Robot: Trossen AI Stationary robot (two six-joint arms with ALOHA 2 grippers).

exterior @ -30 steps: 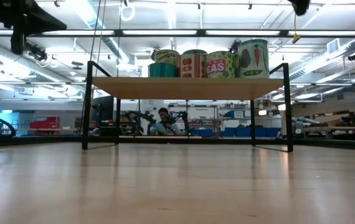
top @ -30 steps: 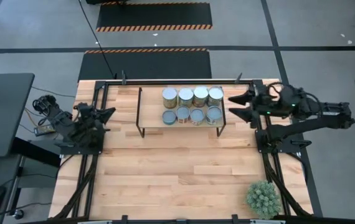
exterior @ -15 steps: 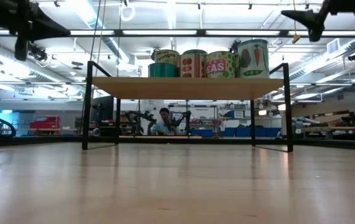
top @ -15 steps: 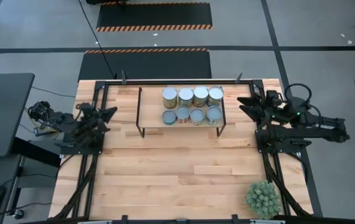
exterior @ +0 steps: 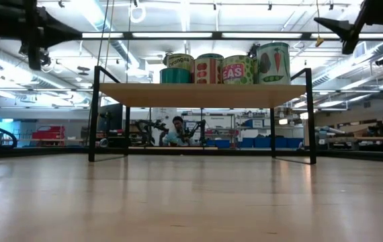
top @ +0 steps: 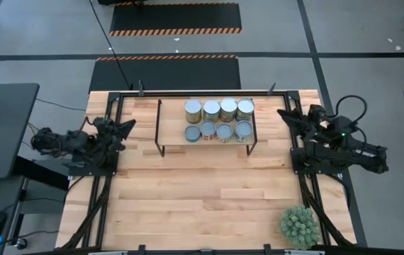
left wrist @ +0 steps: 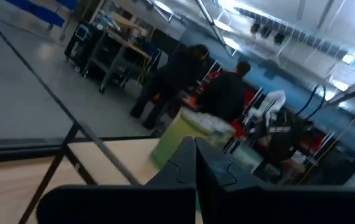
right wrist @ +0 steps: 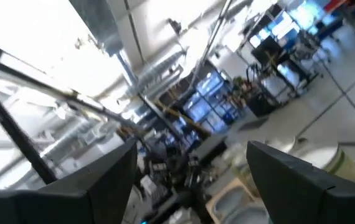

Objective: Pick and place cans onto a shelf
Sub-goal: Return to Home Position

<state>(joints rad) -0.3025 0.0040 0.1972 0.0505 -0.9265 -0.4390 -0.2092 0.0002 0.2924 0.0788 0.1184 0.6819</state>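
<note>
Eight small round metal cans (top: 211,110) stand on the low light-wood shelf (top: 172,125), none outstanding; left gripper (top: 125,126) closed empty, right gripper (top: 287,115) spread wide.

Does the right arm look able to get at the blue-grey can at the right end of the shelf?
Probably yes. The right gripper hangs open beside the right end of the shelf, nothing stands between it and that can, and its top is uncovered.

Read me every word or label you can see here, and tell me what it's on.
"EAS": on the green can on the shelf; earlier letters not visible.
Labels on the other cans: too blurred to read.
High and wrist views: nothing readable.
</note>
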